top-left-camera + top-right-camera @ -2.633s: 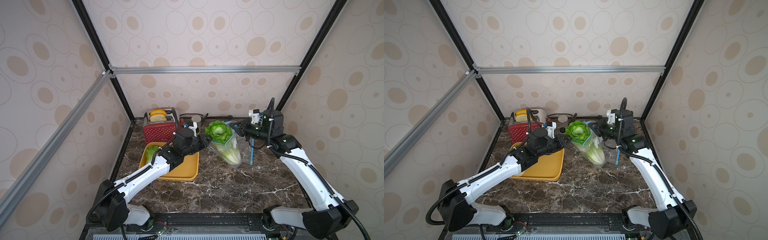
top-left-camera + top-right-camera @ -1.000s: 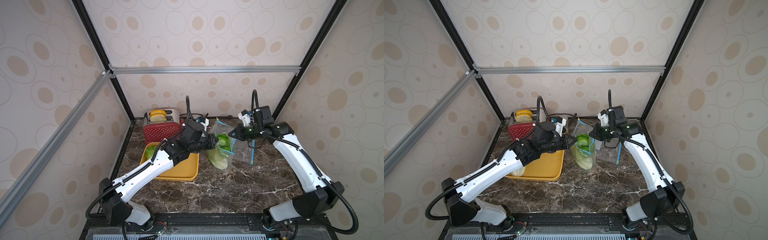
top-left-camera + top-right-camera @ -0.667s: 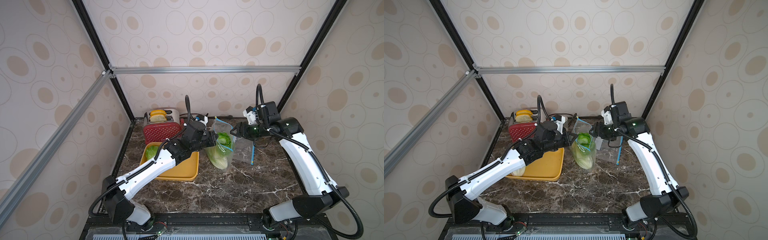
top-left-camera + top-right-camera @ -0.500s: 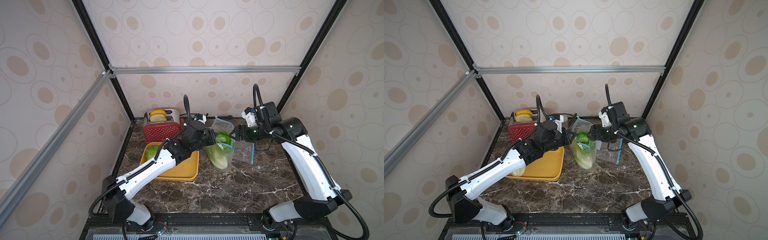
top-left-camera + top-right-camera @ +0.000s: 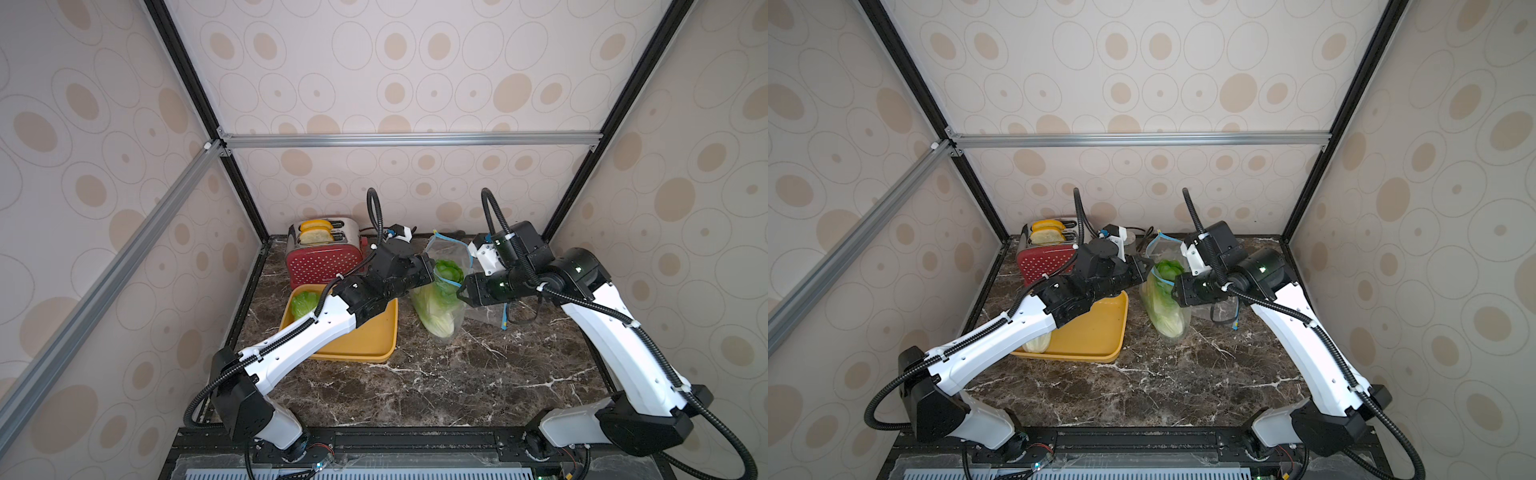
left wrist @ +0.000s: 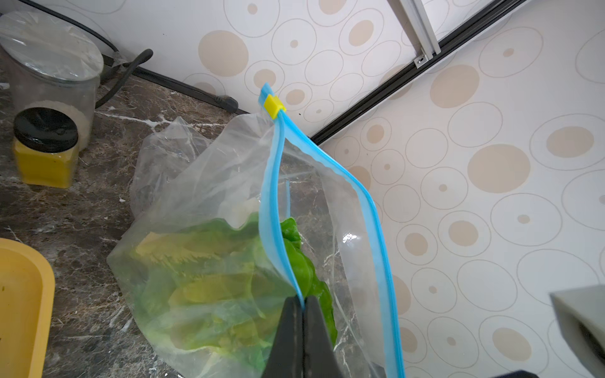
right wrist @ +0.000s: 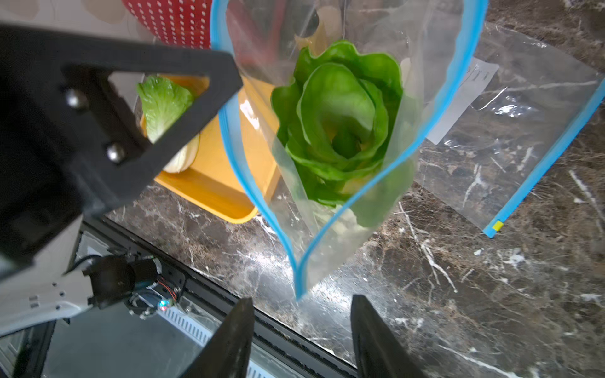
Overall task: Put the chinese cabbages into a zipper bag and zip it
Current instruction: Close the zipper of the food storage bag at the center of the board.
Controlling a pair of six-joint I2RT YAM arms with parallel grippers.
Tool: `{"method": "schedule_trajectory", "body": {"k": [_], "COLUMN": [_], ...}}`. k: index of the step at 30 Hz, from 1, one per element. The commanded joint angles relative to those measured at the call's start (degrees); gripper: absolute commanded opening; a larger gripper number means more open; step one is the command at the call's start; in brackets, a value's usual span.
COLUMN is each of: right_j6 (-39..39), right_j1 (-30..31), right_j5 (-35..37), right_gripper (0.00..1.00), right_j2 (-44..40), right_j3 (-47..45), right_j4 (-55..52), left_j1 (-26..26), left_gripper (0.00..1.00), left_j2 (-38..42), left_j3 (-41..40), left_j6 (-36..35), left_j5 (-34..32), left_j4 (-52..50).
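The frilly green chinese cabbage (image 7: pixel 340 131), which we judge soft, light and best taken by its firmer white base, sits in the clear blue-rimmed zipper bag (image 6: pixel 183 183) clamped at its rim by our left gripper (image 6: pixel 302 302), just ahead of our part-open, empty right gripper (image 7: pixel 301 299).

Both top views look from high above the front edge of the tabletop (image 5: pixel 415 386), tilted down toward the back wall, far enough off to take in both arms and the whole tabletop; they share nearly everything. The left wrist camera sits close behind the left gripper (image 6: pixel 302 299), facing the back right corner across the bag (image 6: pixel 203 183). The right wrist camera, close behind the right gripper (image 7: pixel 301 297), faces down into the bag's mouth toward the left side. All four share the bag and the tray (image 7: pixel 209 193).
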State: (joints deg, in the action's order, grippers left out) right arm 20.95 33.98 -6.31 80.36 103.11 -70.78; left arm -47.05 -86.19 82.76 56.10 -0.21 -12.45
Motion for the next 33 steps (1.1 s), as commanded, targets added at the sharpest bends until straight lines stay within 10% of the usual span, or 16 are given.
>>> {"method": "schedule_trajectory", "body": {"k": [1,12,21,33], "right_j6": [-3.1,-6.8,-12.4,-22.5], "right_j1": [0.3,0.3,0.2,-6.4], "right_j5": [3.1,6.2,4.8,-0.2], "right_gripper": [0.47,0.0,0.0,0.0], "right_j2": [1.3,3.5,1.8,-5.5], "right_j3": [-0.4,0.5,1.3,-2.6], "right_j4": [4.5,4.5,2.7,5.8], "left_j1": [-0.7,-1.2,0.5,10.5], "left_gripper": [0.0,0.03,0.63,0.98], "left_j2": [0.1,0.5,5.2,14.5], "left_j3": [3.4,3.9,2.5,-4.9], "left_j6": [1.1,-0.1,-14.8,-49.7], "left_j5": [-1.1,-1.0,2.2,15.3], "left_j4": [3.0,2.7,-0.2,-2.0]}}
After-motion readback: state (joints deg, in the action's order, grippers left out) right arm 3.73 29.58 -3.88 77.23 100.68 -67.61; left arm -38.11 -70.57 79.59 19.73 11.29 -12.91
